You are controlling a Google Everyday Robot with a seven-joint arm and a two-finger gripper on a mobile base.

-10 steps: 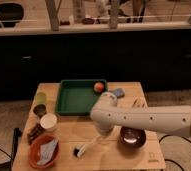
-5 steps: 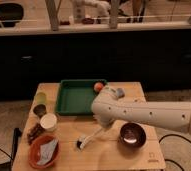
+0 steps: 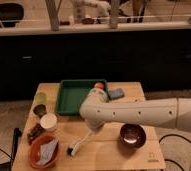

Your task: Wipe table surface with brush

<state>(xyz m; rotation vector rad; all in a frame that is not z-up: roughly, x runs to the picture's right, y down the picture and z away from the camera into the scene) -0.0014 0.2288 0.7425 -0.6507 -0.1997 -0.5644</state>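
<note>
The light tan wooden table surface (image 3: 104,155) fills the lower middle of the camera view, with a small dark mark near its front right corner. The brush (image 3: 80,143) has a white handle and a dark head resting on the tabletop at front left of centre. My gripper (image 3: 92,131) hangs below the white arm's elbow. It is shut on the upper end of the brush handle, which slants down and left from it. The arm reaches in from the right and hides part of the table's middle.
A green tray (image 3: 69,102) holding an orange-red fruit (image 3: 99,86) stands at the back. A dark bowl (image 3: 132,135) sits right of the brush. An orange bowl with a cloth (image 3: 43,151), a white cup (image 3: 49,121) and small containers line the left edge. A blue-grey sponge (image 3: 115,93) lies at back right.
The arm has swung left across the table, and the brush head has swept along the tabletop toward the front left. The other objects have not moved.
</note>
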